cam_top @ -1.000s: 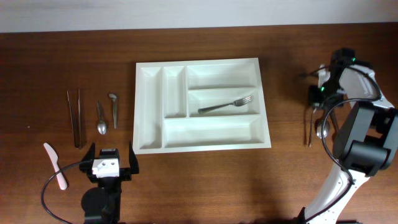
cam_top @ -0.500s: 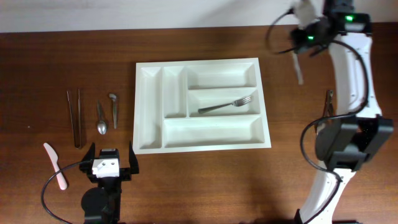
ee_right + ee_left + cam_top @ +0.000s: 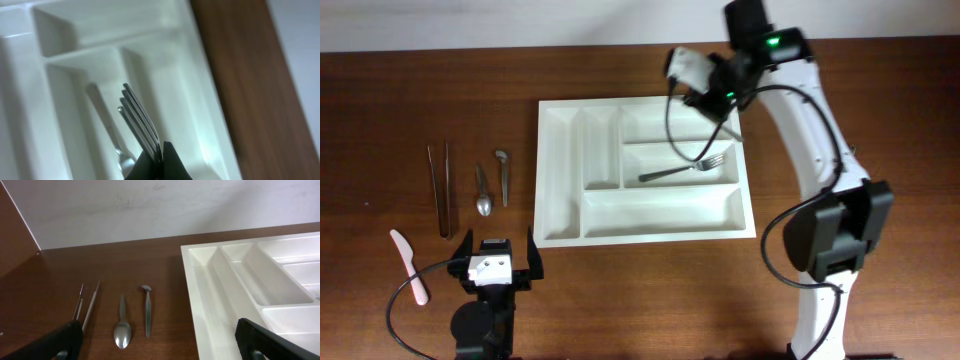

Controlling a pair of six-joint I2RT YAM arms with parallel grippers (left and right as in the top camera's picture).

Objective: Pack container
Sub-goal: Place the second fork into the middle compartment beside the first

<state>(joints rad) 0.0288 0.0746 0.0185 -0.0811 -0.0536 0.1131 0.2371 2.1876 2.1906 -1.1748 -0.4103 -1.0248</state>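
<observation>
Fork (image 3: pixel 139 120) in right claw (image 3: pixel 157 152) shows clearly only in wrist view.

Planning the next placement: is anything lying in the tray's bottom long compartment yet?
No, overhead the bottom long compartment of the cutlery tray is bare white; the only fork lying inside is in the middle one.

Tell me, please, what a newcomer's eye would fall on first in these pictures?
The white tray in the middle of the table stands out, with one fork lying in its middle long compartment. Above its far right corner hangs the right tool, shut on a second fork. Left of the tray, loose cutlery lies near the open left tool.
</observation>
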